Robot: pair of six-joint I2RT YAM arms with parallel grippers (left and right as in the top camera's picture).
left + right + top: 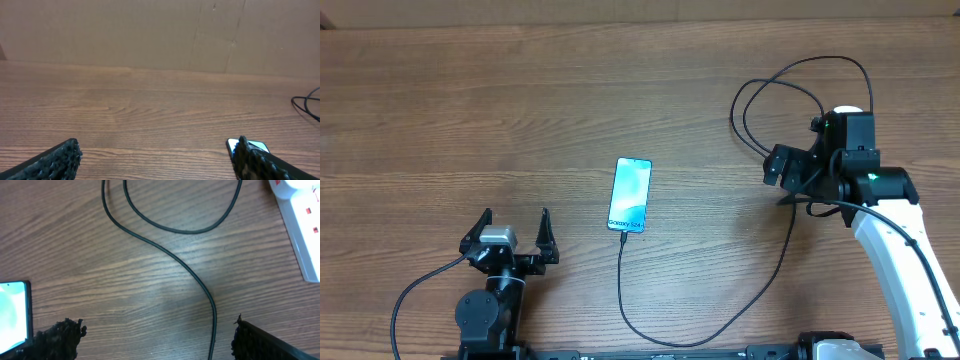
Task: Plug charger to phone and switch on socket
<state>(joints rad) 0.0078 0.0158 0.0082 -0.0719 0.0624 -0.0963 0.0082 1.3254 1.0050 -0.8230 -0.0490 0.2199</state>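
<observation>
From overhead I see the slim rectangular smartphone with the light blue-teal screen [630, 195] lying flat near the middle of the brown wood-grain worktop [470, 100], screen up and slightly tilted. The long thin black charger cable [621, 285] meets the phone's near short edge, though I cannot tell whether the tip is fully seated. From there the cable runs toward the front edge, curves off to the right, climbs the right side and passes under my right arm [895, 240]. Beyond the arm it lies in loose loops on the worktop.

My left claw [516, 216] sits near the front edge, to the left of the phone and apart from it. Its two fingers are spread wide with nothing between them. In its wrist view a corner of the phone peeps out just behind the right-hand fingertip [252, 157].

My right claw [157, 327] hangs over the right part of the worktop, jaws wide and empty. Bare wood and a stretch of the cable lie between its fingertips. The small white rectangular power strip with red switches [302, 235] lies at the upper right of that wrist view, apart from the claw, and the phone's edge shows at the lower left. From overhead the arm covers nearly all of the strip. I cannot tell how the switches are set.
</observation>
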